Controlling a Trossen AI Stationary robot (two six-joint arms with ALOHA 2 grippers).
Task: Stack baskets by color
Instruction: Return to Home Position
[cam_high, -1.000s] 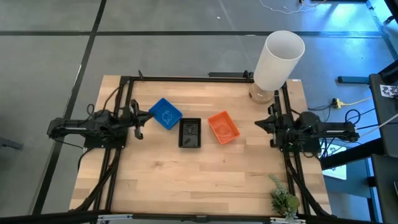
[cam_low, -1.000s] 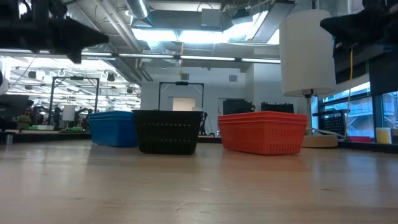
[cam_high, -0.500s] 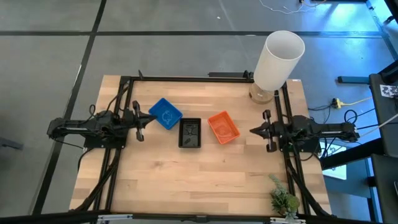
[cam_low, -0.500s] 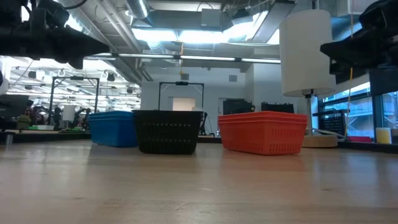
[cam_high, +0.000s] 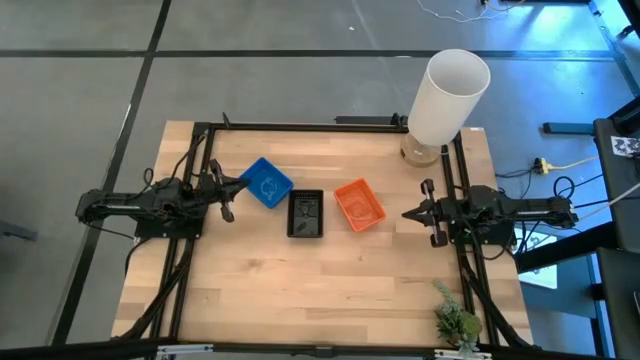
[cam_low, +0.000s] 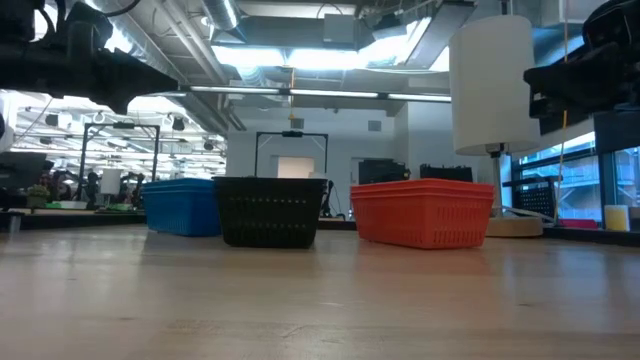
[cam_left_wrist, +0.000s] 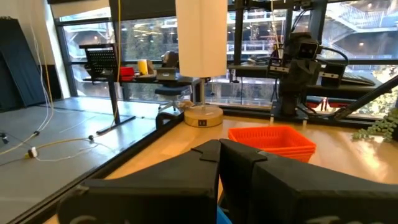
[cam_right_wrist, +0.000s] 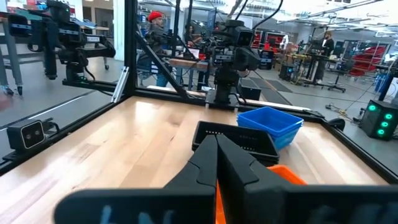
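High view alone shows a pale patch (cam_high: 305, 210) inside black baskets (cam_high: 304, 232).

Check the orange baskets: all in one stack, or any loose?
One stack. The high view shows the orange baskets at a single spot, and the low view shows layered rims at their top.

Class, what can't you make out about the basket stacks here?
1. High view: baskets per stack; blue stack, black stack and orange stack show only their tops.
2. Low view: blue stack's right end, behind the black stack.
3. Right wrist view: most of the orange stack, behind the right tool.
4. Left wrist view: nearly all the blue stack, behind the left tool.
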